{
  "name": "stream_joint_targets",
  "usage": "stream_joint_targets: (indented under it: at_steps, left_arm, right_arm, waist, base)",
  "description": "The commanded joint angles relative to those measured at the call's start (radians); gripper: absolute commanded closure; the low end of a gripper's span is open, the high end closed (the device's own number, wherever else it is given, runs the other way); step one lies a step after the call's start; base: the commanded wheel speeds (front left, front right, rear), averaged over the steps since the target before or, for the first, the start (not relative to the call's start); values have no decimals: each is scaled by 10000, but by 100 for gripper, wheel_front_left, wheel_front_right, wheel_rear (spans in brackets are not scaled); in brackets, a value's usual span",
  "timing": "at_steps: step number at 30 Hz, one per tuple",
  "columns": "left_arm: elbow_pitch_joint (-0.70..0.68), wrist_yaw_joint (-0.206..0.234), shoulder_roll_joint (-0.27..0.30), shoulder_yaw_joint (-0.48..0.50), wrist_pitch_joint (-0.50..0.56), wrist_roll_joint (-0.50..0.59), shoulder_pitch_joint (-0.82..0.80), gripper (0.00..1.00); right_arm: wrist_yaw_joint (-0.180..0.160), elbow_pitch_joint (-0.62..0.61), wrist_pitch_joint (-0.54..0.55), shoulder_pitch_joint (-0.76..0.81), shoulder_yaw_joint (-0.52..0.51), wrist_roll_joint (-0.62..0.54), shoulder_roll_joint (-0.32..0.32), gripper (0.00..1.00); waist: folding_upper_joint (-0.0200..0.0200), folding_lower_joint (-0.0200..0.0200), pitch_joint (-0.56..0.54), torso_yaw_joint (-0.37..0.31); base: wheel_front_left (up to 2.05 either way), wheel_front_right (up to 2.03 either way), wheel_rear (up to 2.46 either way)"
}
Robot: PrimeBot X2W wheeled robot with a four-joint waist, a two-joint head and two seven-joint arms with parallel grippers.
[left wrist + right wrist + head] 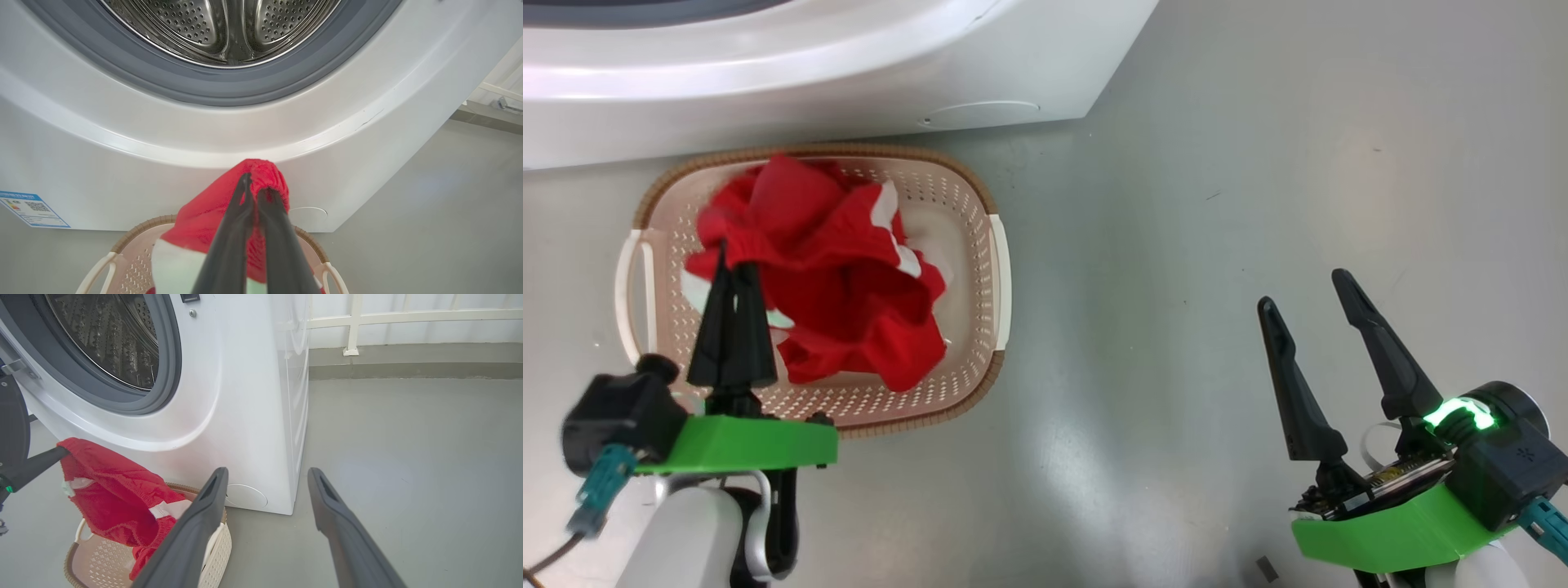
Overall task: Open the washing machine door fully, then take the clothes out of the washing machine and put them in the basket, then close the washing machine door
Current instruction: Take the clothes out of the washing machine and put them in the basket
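The washing machine door [13, 420] stands open and the drum [220, 32] looks empty (what shows of it). The left hand [725, 255] pinches the clothes [833, 269] draping into the basket [987, 245]; the right hand [1303, 290] is spread. Releasing and closing remain.

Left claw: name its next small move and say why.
Probably open the left claw and let go. It is shut on the top of the clothes, which hang over the basket with their lower folds inside it, so they should drop in.
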Motion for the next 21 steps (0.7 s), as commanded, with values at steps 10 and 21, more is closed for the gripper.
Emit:
stream_joint_targets:
  at_steps: [10,21]
  left_arm:
    - [3749,-1447,-611,732,-50,-55,-917,100]
    - [6633,-2174,-1069,1162,-50,156,-2039,0]
  right_arm:
    - [16,-93,-84,-107,317,61,-28,0]
    - [16,5,-118,-150,329,111,-32,0]
  waist:
    - [0,0,54,-160]
    - [0,0,61,-295]
  base:
    - [0,0,0]
    - [0,0,0]
